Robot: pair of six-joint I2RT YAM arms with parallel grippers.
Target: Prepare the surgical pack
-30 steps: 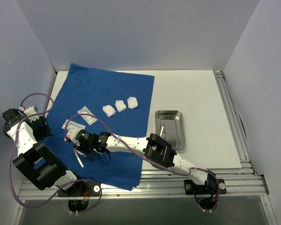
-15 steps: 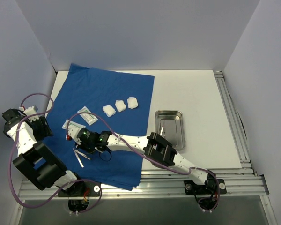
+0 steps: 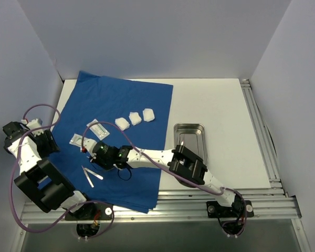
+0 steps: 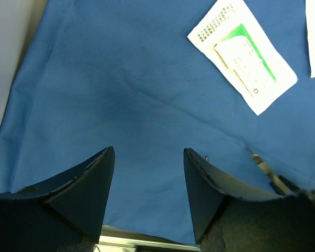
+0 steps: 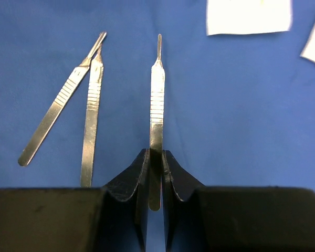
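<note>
The royal-blue cloth (image 3: 115, 100) lies spread over the table's left half. On it are three white gauze pads (image 3: 135, 118) and two flat packets (image 3: 98, 128). The steel tray (image 3: 198, 129) stands on the bare table to the right with a thin instrument in it. My right gripper (image 5: 156, 152) is shut on a thin metal scalpel handle (image 5: 157, 94) above the cloth. Two more handles (image 5: 73, 113) lie to its left, seen as handles (image 3: 88, 176) from above. My left gripper (image 4: 148, 152) hangs open over the cloth's left edge, nothing between its fingers.
A printed packet (image 4: 241, 55) lies ahead of the left gripper. The enclosure's walls stand close on the left, back and right. An aluminium rail (image 3: 260, 131) runs along the table's right side and its near edge.
The right gripper has closed on one scalpel handle and drawn a little to the right with it, leaving two handles on the cloth. The left arm has not moved.
</note>
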